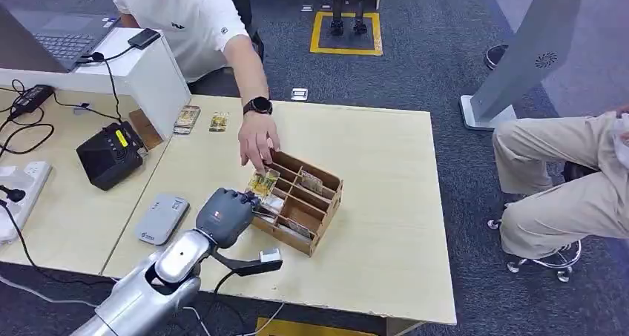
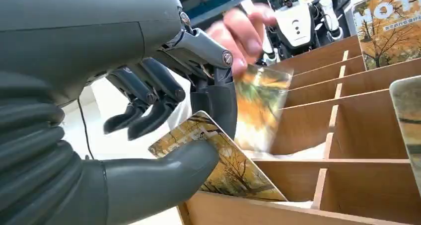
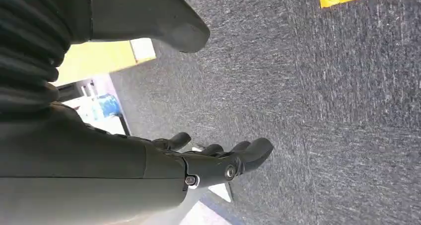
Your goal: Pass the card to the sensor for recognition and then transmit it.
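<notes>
Card already in the left hand, held above the organizer. Left hand (image 1: 228, 211) sits at the near-left corner of the wooden card organizer (image 1: 321, 225) on the table (image 1: 386, 173). In the left wrist view the thumb lies under/against a card (image 2: 223, 163) with an autumn-tree print that is held above the organizer; the index finger is behind it, so the card is pinched between finger and thumb. Judgement: grasp closed on the card.

A person's hand (image 1: 257, 142) reaches into the same corner of the organizer, holding another card (image 2: 260, 108), blurred, just beside the robot's fingers. More cards stand in the far compartments.

Right hand (image 3: 218, 163) hangs over the carpet, fingers loosely apart, holding nothing.

Next move, as I judge it: keep hold of the card, move it away from the organizer, then carry it left to the sensor. The grey flat reader (image 1: 162, 219) near the table's front-left is probably the target; the black device (image 1: 111, 155) further left is another candidate, cannot tell which.

Room: the card is held above the dividers. Person's hand crowds the exit. Path left across the table is open; the reader sits near the table's front edge.
</notes>
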